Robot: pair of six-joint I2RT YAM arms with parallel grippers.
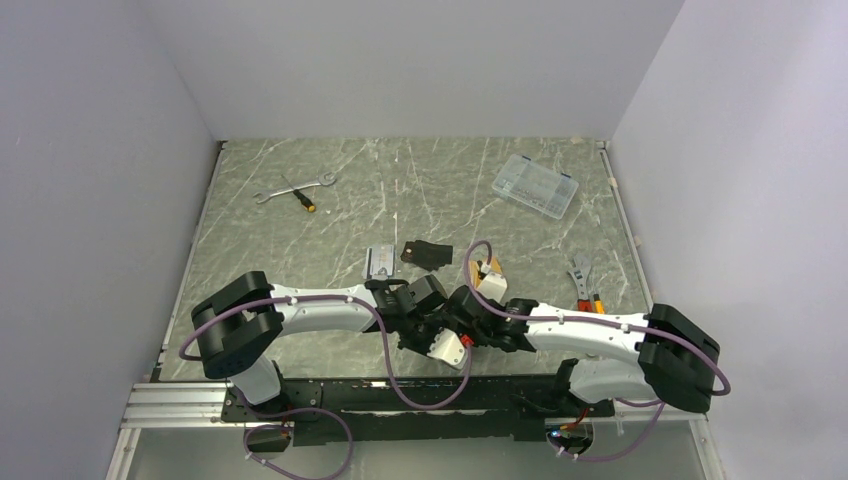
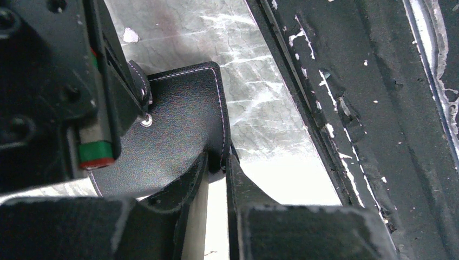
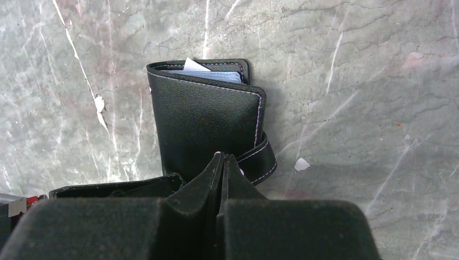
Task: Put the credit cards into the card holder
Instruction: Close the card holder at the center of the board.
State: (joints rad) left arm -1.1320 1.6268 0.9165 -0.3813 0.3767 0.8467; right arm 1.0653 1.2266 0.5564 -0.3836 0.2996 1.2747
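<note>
Where the two arms meet in the top view, their wrists hide the card holder, so only the wrist cameras show it; well beyond the jaws and off to their left, a wrench and a screwdriver lie crossed. The left gripper is clamped on the holder's stitched edge, one finger on each side; the silver snap sits just left of those jaws, and the holder's lower part is cut off behind the fingers. Just beyond both jaws lie a small pale item, too small to identify, and a flat black piece. The right gripper has its fingers pressed together, tips against the holder's lower edge beside the strap; whether any leather is pinched there I cannot tell. At the holder's far end, opposite those jaws, pale sheet edges and a white corner stick out of the pocket. Beyond the right jaws, an orange piece shows, partly ringed by a cable; farther right are a clear compartment box, contents unreadable, and some hand tools.
</note>
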